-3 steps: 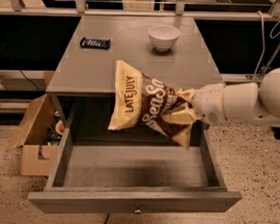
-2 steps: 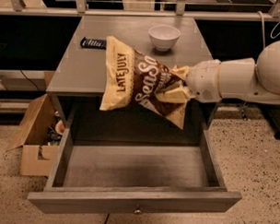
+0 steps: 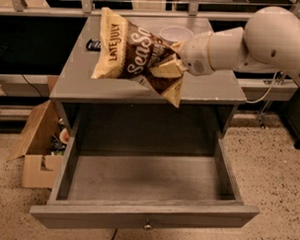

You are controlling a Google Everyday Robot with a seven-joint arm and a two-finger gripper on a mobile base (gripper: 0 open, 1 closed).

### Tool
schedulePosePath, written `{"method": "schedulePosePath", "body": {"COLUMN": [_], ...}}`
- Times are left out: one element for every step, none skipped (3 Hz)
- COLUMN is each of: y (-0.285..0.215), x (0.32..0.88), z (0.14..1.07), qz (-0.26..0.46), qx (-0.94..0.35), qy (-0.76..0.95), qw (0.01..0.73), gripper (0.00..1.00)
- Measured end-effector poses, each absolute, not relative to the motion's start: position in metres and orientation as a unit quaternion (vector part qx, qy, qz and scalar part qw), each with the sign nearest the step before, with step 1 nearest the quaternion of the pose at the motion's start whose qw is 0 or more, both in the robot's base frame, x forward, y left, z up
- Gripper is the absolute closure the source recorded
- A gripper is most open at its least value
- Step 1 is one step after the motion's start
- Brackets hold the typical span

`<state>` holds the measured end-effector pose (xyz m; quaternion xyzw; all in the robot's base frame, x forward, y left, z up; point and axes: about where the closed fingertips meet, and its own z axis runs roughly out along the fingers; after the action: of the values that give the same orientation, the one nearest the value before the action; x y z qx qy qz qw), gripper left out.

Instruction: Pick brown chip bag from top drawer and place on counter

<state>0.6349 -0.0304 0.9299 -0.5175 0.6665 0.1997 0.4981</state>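
Note:
The brown chip bag, dark brown with pale yellow edges and white "Sea Salt" lettering, hangs in the air above the front half of the grey counter. My gripper is shut on the bag's right end and holds it tilted, its left end highest. The white arm reaches in from the upper right. The top drawer is pulled wide open below the counter, its inside bare, with a small round knob on its front panel.
A white bowl stands at the back of the counter, partly behind the bag. A small black packet lies at the back left. An open cardboard box sits on the floor left of the cabinet.
The gripper has carried the bag up and back, from above the open drawer to above the counter's front half. The drawer has stayed open.

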Motion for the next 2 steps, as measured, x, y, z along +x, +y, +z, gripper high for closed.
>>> {"method": "schedulePosePath", "body": {"y": [-0.017, -0.010], "x": [0.676, 0.707], "z": [0.919, 0.902], "qz": [0.199, 0.202], "qx": [-0.492, -0.467], "qy": [0.695, 0.727], "qw": [0.484, 0.461], "gripper": [1.00, 1.00]}}
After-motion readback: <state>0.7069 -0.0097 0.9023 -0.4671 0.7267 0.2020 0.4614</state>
